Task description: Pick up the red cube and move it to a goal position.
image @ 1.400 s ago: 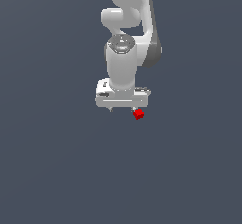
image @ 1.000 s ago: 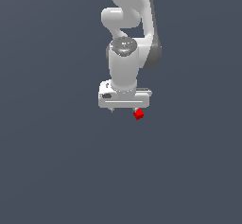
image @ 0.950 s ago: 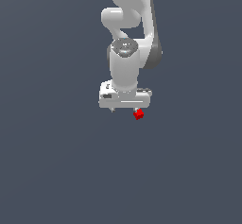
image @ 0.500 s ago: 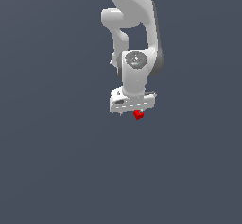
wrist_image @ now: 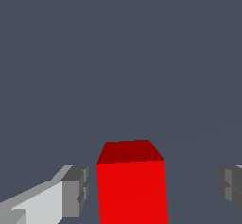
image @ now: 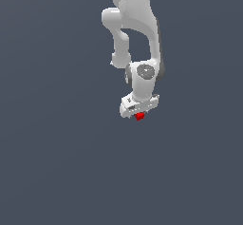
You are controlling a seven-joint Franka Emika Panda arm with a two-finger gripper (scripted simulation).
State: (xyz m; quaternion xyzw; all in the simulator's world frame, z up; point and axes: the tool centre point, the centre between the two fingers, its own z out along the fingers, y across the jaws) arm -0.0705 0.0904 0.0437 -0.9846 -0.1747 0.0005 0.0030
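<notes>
Since the earlier frame, I am seeing the white robot gripper (image: 138,115) rotating and lowering over the small bright red plain cube (image: 139,117). Its grey-padded fingers (wrist_image: 75,191) are standing apart, with the cube (wrist_image: 132,183) sitting between them, untouched, on the dark grey floor (image: 57,162).

No readable text, labels, brands, numbers or signs anywhere. Plain surfaces only, in both views.
</notes>
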